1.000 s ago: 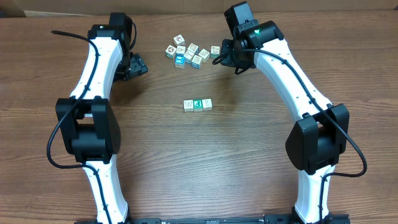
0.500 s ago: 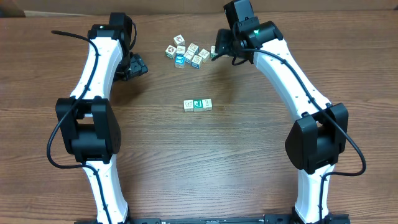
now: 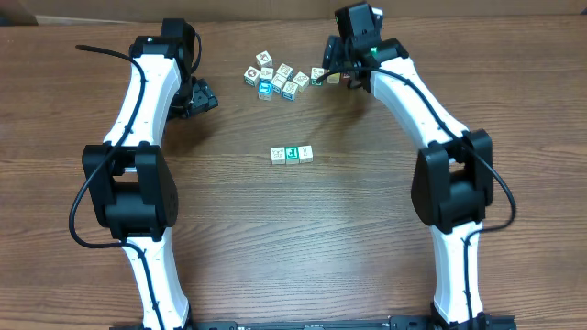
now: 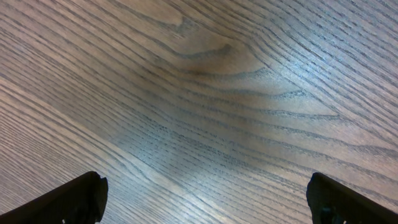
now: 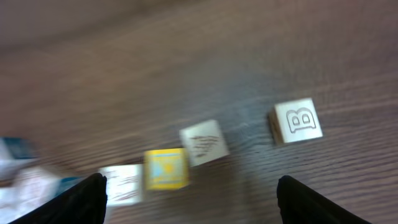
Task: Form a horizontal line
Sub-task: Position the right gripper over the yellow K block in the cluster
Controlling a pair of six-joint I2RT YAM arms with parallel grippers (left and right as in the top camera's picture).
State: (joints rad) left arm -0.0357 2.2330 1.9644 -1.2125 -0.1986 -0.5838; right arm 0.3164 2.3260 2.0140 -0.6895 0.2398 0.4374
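The horizontal line [image 3: 292, 154] is a short row of three tiny cubes at mid-table: white, teal-green, white. An irregular cluster of similar cubes [image 3: 278, 79] lies at the far side. My right gripper [image 3: 334, 73] hangs open at the cluster's right end, beside a pale cube [image 3: 317, 74]. In the blurred right wrist view the right gripper [image 5: 198, 205] holds nothing. Ahead of it lie a yellow cube [image 5: 166, 168], two white cubes [image 5: 203, 142] [image 5: 121, 183] and a "B" cube [image 5: 297, 121]. My left gripper [image 3: 198, 96] is open, left of the cluster. The left gripper [image 4: 205, 202] shows only bare wood between its fingers.
The wooden table [image 3: 367, 229] carries only the cubes. Both white arms reach in from the near edge, the left arm [image 3: 138, 137] along the left side and the right arm [image 3: 431, 119] along the right. A light wall strip [image 3: 275, 7] runs behind the far edge.
My right gripper has gone from shut to open at the cluster's right end and has shifted toward the far edge. The left arm and the row have not moved.
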